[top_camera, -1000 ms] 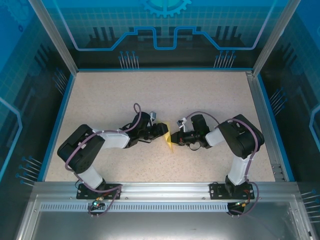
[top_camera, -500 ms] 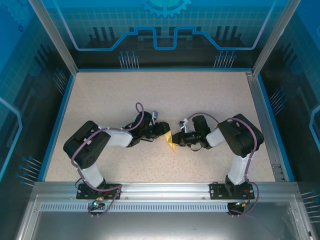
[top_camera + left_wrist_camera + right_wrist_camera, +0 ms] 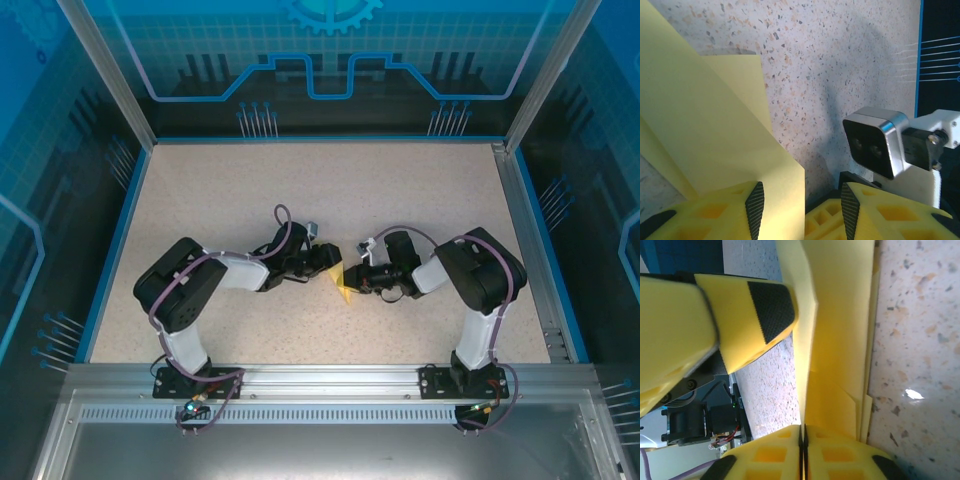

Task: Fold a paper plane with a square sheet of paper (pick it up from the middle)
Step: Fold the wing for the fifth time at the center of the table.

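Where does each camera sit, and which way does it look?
Top camera: above and behind the arms, looking down on the table; left arm and right arm show, meeting at the paper.
Left wrist camera: on the left arm, facing along the left fingers toward the paper and the right arm's camera.
Right wrist camera: on the right arm, facing along the right fingers, shut on the paper; one left finger shows.
Shared: all see the paper.

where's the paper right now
In the top view the paper is near the middle of the table, folded, right between the tips of the left gripper and the right gripper.
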### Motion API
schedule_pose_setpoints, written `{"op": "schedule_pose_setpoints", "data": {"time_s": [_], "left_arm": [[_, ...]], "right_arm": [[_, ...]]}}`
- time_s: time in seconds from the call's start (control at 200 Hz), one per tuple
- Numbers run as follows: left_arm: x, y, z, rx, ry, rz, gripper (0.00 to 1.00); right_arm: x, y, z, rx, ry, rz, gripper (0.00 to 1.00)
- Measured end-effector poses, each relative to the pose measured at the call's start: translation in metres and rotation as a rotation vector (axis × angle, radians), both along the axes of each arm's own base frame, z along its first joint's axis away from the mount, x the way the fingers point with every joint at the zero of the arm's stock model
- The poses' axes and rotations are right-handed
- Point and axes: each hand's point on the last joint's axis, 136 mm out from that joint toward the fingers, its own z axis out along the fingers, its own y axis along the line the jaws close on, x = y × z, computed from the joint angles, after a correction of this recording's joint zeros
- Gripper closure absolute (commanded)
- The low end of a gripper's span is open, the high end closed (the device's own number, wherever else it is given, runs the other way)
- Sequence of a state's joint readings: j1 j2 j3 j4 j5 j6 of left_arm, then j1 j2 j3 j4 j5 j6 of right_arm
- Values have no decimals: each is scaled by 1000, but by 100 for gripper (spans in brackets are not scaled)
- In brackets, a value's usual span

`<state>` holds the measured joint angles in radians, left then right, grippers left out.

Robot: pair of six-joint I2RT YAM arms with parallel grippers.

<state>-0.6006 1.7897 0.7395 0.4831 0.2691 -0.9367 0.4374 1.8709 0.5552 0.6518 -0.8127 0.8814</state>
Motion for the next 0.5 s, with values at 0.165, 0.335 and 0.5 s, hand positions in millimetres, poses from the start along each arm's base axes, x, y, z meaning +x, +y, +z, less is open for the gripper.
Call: {"op": "schedule_pose_setpoints", "data": {"time_s": [0.165, 0.335, 0.5], "left_arm": [[-1, 2, -10, 20, 25, 3, 52], [0, 1, -11, 26, 32, 6, 52], [1, 1, -11, 27, 33, 9, 53]], "right_arm": [[-2, -5, 4, -40, -26, 3, 75], [-5, -8, 6, -102, -69, 20, 68], [-10, -8, 7, -159, -119, 43, 62]]}}
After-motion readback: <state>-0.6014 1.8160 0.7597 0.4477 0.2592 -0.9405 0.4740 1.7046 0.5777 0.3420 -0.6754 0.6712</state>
